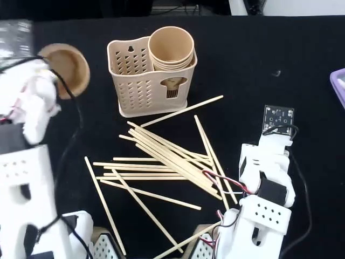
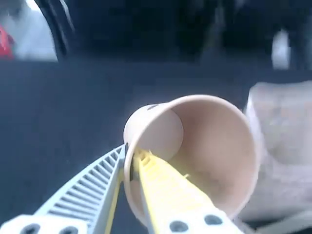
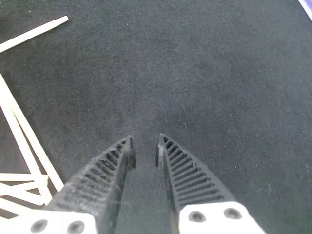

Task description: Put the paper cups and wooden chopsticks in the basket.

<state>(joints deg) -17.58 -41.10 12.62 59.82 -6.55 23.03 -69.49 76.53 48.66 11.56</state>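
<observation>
1. Left pincer (image 2: 129,155) pinches one paper cup (image 2: 209,146) by its wall, near the basket (image 1: 135,86); right pincer (image 3: 144,146) is slightly spread, empty.
2. Chopsticks (image 1: 161,156) lie scattered on the counter (image 1: 242,54), none collected.
3. Farther off, stacked cups (image 1: 171,48) already sit in the basket.

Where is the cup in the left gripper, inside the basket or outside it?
Outside. The left gripper pinches the paper cup by its wall, off to one side of the basket and apart from it.
</observation>
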